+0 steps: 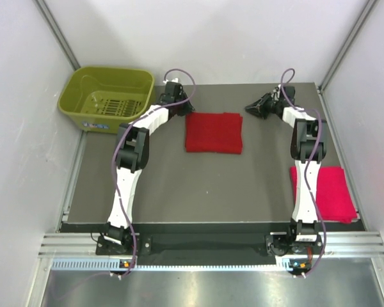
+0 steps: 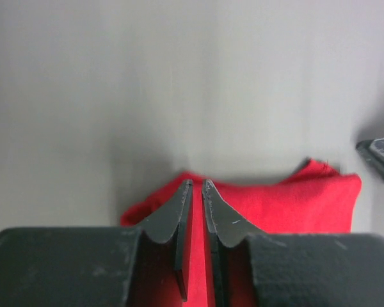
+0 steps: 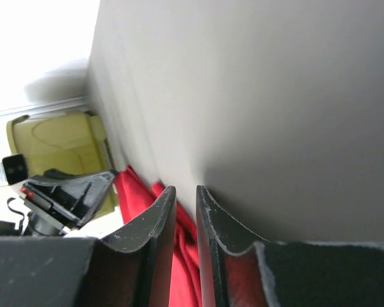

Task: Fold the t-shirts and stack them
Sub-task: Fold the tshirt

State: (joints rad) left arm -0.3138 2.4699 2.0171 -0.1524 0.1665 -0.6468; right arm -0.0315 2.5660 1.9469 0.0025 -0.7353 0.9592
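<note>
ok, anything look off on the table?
Nothing damaged or spilled. The red shirt lies folded square mid-table; the pink shirt is folded but still apart at the right edge, partly under the right arm, not stacked.

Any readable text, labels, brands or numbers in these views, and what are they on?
Basket: a pale sticker on its near wall, too small and blurred to read.
Deep red t-shirt: plain, no print.
Pinkish red t-shirt: plain, no print.
Arms and table: no legible marking.
Nothing in any view can be read.
</note>
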